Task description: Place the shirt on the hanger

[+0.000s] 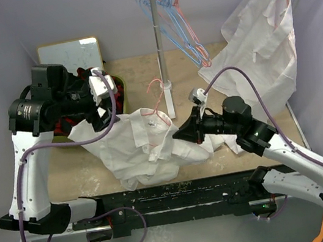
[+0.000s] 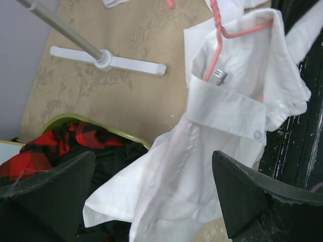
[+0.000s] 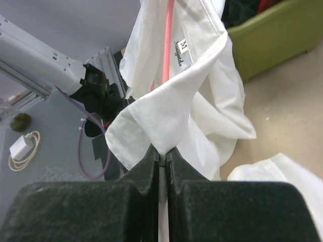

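The white shirt (image 1: 144, 145) is held up by my right gripper above the table's near middle. The pink-red hanger (image 1: 156, 97) sits inside its collar, hook sticking up. In the left wrist view the hanger (image 2: 216, 48) runs under the collar and the shirt (image 2: 212, 106) hangs down below it. My left gripper (image 1: 107, 108) is open at the shirt's left edge, and its jaws (image 2: 154, 159) stand wide with loose fabric between them. My right gripper (image 1: 186, 132) is shut on a fold of the shirt (image 3: 166, 106), pinched at the tips (image 3: 162, 150), with the hanger (image 3: 167, 40) just beyond.
A green bin (image 2: 75, 119) holding a red-and-black plaid garment (image 2: 48, 146) and a black one sits under the left arm. The rack's pole (image 1: 159, 40) and base (image 2: 108, 59) stand behind the shirt. Blue hangers (image 1: 172, 20) and another white shirt (image 1: 260, 42) hang on the rack.
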Controlling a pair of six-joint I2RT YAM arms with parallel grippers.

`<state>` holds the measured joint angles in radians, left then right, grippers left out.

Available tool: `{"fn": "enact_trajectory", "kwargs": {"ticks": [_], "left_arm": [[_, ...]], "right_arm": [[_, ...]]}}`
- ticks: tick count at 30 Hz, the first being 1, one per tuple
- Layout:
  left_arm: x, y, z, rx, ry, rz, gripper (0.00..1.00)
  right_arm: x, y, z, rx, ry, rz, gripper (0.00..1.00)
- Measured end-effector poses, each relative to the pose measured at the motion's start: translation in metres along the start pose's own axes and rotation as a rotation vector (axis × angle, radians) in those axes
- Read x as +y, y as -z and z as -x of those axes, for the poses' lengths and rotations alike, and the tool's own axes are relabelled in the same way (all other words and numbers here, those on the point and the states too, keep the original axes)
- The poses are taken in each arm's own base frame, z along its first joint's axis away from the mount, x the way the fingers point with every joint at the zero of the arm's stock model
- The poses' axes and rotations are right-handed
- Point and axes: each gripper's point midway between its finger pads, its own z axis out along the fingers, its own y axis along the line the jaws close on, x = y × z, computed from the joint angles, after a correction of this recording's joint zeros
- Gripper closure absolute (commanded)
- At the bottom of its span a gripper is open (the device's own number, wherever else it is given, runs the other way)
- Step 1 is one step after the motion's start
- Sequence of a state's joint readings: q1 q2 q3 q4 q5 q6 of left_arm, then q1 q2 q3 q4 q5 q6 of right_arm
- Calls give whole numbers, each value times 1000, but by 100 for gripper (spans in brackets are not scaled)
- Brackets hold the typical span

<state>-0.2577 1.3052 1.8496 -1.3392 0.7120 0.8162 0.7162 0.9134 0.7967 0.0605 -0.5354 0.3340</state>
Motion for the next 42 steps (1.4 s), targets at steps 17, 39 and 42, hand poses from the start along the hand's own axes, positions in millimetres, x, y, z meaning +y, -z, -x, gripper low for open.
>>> {"fn": "enact_trajectory", "kwargs": {"ticks": [17,39,42], "left_arm": [[113,55,36,-61,290,661,0],[130,85,-2,-49,512,985,0],[131,88,-8,-37,521,1018,0]], "right_arm": [[-13,79,-30,-203,-366,-306,100],[-87,158,-35,-186,-480,-1003,100],[-106,155,-38,-118,-404,-1092,100]]}}
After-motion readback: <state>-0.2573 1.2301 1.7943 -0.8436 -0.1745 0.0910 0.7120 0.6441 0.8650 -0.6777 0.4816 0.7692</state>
